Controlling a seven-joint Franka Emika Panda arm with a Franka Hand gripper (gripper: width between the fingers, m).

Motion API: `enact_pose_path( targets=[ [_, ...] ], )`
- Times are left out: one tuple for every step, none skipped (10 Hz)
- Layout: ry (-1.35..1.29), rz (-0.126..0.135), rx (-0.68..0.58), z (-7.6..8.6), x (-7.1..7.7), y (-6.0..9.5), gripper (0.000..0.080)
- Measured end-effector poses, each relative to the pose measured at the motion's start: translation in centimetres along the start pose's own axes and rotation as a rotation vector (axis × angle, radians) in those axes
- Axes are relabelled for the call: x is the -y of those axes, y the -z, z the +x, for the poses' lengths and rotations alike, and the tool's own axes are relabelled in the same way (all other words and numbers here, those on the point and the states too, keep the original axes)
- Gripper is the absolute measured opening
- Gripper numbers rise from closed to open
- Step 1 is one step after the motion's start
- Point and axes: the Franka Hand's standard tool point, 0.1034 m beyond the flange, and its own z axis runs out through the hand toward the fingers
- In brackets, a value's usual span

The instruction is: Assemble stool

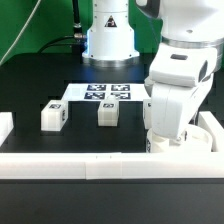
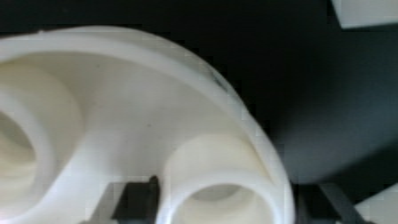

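The stool's round white seat (image 2: 125, 110) fills the wrist view, with round recesses showing in its face. My gripper (image 2: 228, 205) is shut on the seat's rim, with a dark finger (image 2: 139, 200) on either side. In the exterior view the gripper (image 1: 166, 138) is low at the right, by the front rail, and the arm hides most of the seat. Two white block legs with tags stand on the black table: one (image 1: 53, 116) toward the exterior view's left, one (image 1: 108, 113) near the middle. A third leg is partly hidden behind the arm.
The marker board (image 1: 105, 93) lies flat behind the legs. A long white rail (image 1: 90, 165) runs along the front and another (image 1: 212, 128) stands at the exterior view's right. The robot base (image 1: 108, 40) is at the back. A white piece (image 2: 370, 10) shows in the wrist view's corner.
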Motion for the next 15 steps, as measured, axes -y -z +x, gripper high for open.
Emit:
enact_pose_path(
  targets=[
    [0.002,0.002,0.002,0.2,0.1,0.0,0.0324],
    [0.002,0.002,0.002,0.2,0.1,0.0,0.0324],
    [0.002,0.002,0.001,0.2,0.1,0.0,0.0324],
    [0.002,0.002,0.002,0.2,0.1,0.0,0.0405],
    [0.002,0.002,0.002,0.2,0.1,0.0,0.0405],
    [0.002,0.002,0.002,0.2,0.1,0.0,0.0577],
    [0.002,0.002,0.002,0.1,0.1,0.1,0.0627],
    [0.001,-0.001,0.003,0.1,0.0,0.7,0.0645],
    [0.001,-0.007,-0.001,0.2,-0.2,1.3,0.0645],
    [0.001,-0.009,-0.001,0.0,-0.3,1.9,0.0648],
    [-0.002,-0.009,0.004,-0.2,-0.4,2.9,0.0648],
    [-0.004,-0.016,0.003,-0.2,-0.5,4.0,0.0649],
    [-0.009,-0.026,0.002,-0.7,-0.5,4.8,0.0649],
    [-0.024,-0.036,0.001,-1.8,-0.6,5.2,0.0649],
    [-0.044,-0.051,-0.005,-3.2,-0.6,5.1,0.0649]
  ],
)
